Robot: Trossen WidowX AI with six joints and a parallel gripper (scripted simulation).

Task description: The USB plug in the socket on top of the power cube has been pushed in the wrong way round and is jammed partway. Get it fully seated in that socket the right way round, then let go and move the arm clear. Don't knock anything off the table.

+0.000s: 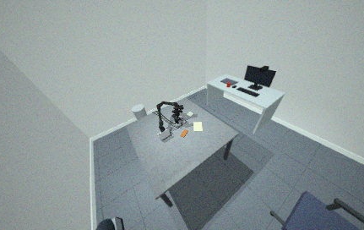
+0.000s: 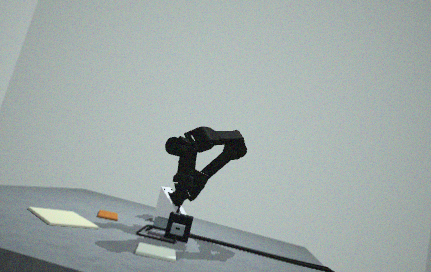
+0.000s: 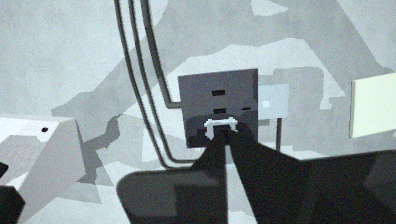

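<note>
The power cube (image 3: 200,87) (image 2: 188,226) is a dark block standing on the table, with slots in its top in the wrist view. My gripper (image 3: 225,136) (image 2: 178,208) (image 1: 177,123) points down at the near part of the cube's top, its fingers almost together. It is shut on the USB plug (image 3: 220,129), a small dark piece at the fingertips with a pale bracket-shaped outline around its far side. The fingers hide most of the plug and its socket, so its depth and which way round it sits cannot be told.
Dark cables (image 3: 132,60) (image 2: 259,249) run beside the cube across the table. A white angular box (image 3: 57,145) (image 1: 165,134) stands near the arm's base. An orange block (image 1: 184,134) (image 2: 107,215) and a large pale yellow pad (image 1: 198,126) (image 2: 64,217) lie on the table. A smaller pale pad (image 2: 155,252) lies near the cube.
</note>
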